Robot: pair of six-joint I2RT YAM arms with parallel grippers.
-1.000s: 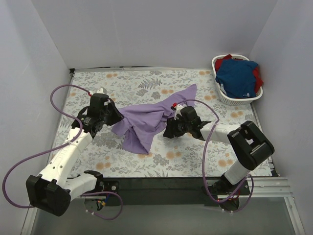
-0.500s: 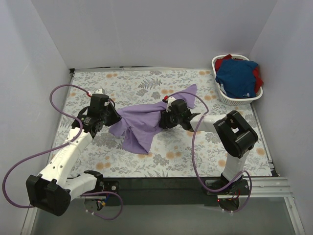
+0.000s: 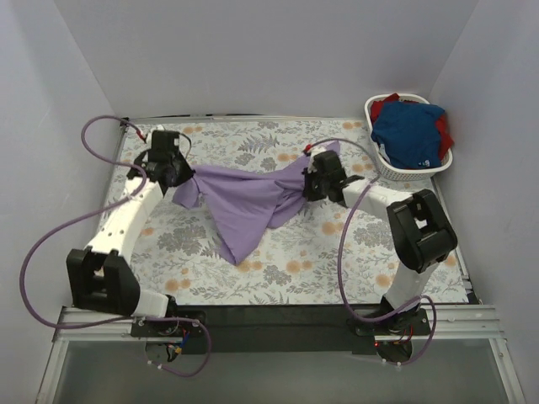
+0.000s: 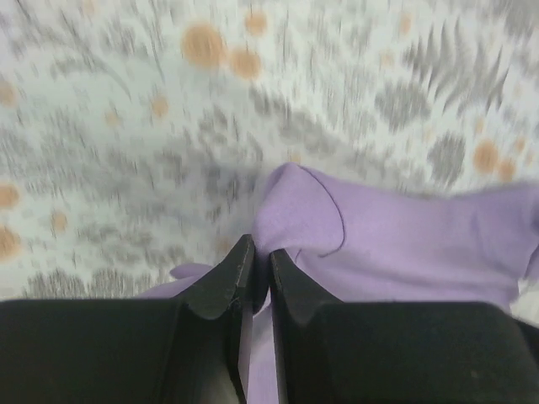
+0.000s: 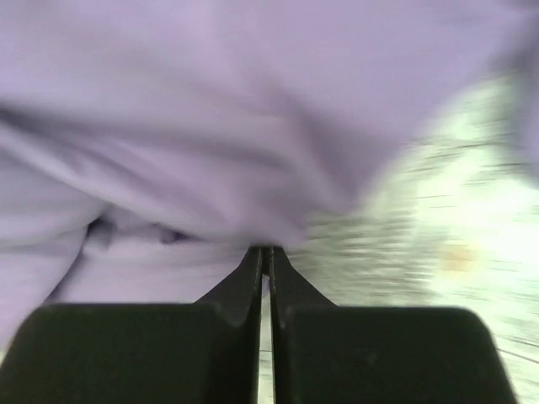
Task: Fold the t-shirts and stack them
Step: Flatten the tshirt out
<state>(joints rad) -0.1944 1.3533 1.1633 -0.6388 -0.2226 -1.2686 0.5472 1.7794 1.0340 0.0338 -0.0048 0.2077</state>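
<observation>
The lavender t-shirt (image 3: 248, 202) hangs stretched between my two grippers over the floral table, and a loose point of it droops toward the near side. My left gripper (image 3: 178, 178) is shut on the shirt's left end, where cloth (image 4: 379, 244) bunches out of the jaws (image 4: 261, 252). The right gripper (image 3: 308, 187) is shut on the right end, its tips (image 5: 265, 250) pinching a fold of the shirt (image 5: 210, 126). A blue t-shirt (image 3: 410, 133) lies on top of a red t-shirt (image 3: 386, 105) in the basket.
The white laundry basket (image 3: 404, 172) stands in the far right corner by the wall. Grey walls close in the table at the left, back and right. Purple cables loop beside both arms.
My right gripper closed on the lavender shirt and moved toward the far right. The left arm swung to the far left, so the shirt is pulled out wide between them.
</observation>
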